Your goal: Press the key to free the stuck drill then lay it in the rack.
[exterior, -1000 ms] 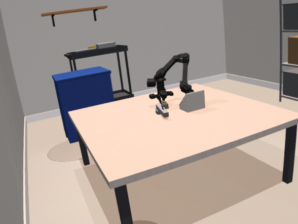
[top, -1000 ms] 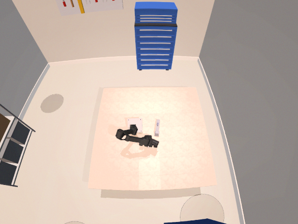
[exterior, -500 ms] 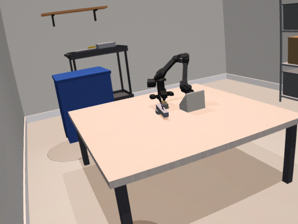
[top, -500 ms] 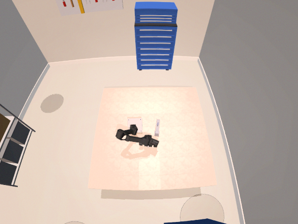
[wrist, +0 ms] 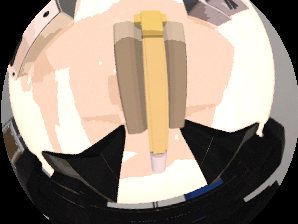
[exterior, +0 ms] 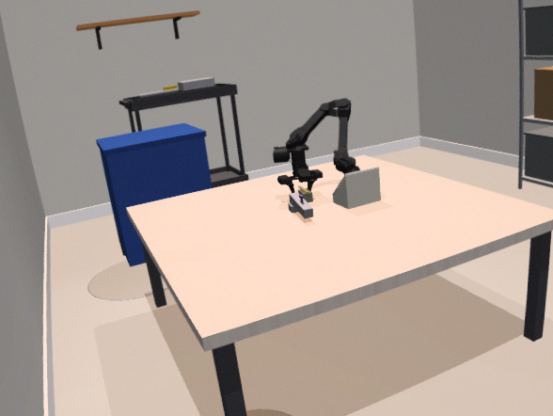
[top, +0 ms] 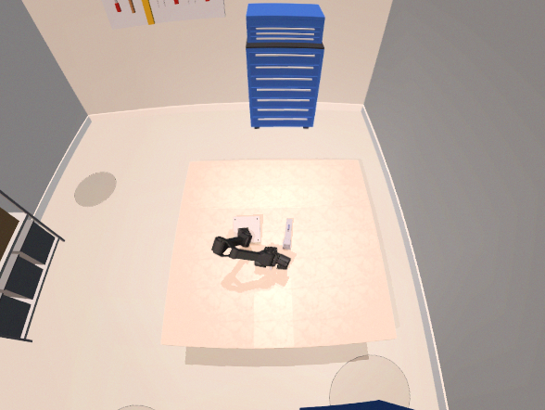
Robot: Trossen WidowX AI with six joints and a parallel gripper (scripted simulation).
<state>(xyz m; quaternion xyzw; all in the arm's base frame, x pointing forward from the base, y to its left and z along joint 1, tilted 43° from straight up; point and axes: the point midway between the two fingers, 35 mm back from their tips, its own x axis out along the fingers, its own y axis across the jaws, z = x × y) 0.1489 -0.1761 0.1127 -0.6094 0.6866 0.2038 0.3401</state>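
The yellow drill (exterior: 306, 190) (wrist: 155, 80) lies lengthwise between the two brown walls of the rack (exterior: 308, 199) (wrist: 131, 80). Its wide cross-shaped head is at the rack's far end, and its pale tip sticks out at the near end. My gripper (exterior: 301, 189) (wrist: 152, 124) is open, low over the rack's near end, with one finger on each side of the drill and gaps between. The grey holder (top: 287, 238) (exterior: 306, 210) stands beside the rack, with the small dark key (top: 288, 227) (exterior: 302, 200) on it. How deep the key sits is too small to tell.
A pale wedge-shaped block (top: 250, 224) (exterior: 362, 188) stands on the table (top: 324, 301) (exterior: 376, 245) by the arm's base. In the wrist view its edge shows at upper left. A blue tool cabinet (top: 285, 83) and shelves are off the table.
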